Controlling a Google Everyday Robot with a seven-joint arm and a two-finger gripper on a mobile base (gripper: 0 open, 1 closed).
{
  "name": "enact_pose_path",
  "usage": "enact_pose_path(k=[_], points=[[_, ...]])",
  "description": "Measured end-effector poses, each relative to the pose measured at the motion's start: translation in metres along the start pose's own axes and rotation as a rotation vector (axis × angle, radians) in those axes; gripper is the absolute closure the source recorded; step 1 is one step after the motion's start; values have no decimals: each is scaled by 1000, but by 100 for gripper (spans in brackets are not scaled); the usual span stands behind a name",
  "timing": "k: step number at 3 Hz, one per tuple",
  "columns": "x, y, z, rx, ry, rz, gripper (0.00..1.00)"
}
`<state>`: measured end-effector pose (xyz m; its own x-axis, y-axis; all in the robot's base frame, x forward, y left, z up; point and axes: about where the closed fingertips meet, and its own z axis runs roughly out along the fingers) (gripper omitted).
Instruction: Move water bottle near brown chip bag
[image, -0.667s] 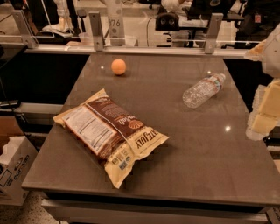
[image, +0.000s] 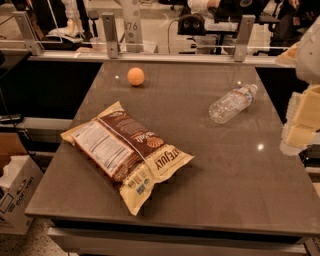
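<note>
The water bottle (image: 232, 104) lies on its side at the far right of the grey table (image: 220, 170), with its white cap pointing to the back right. The brown chip bag (image: 125, 150) lies flat at the front left of the table, its white label panel facing up. Bottle and bag are well apart, with bare tabletop between them. My gripper (image: 301, 120) shows as a blurred cream shape at the right edge of the view, to the right of the bottle, beyond the table's right edge, and holds nothing that I can see.
An orange ball (image: 135, 76) sits at the table's back left. A metal rail with posts (image: 110, 35) runs along the far edge. A cardboard box (image: 14, 197) stands on the floor at the left.
</note>
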<state>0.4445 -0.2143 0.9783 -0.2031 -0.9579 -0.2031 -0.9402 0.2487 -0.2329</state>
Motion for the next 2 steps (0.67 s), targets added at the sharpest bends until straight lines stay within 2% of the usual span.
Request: enact_pose_path(k=[1, 2], points=[[-4, -18, 9, 1, 0, -51, 0], [-3, -39, 25, 13, -20, -130, 0]])
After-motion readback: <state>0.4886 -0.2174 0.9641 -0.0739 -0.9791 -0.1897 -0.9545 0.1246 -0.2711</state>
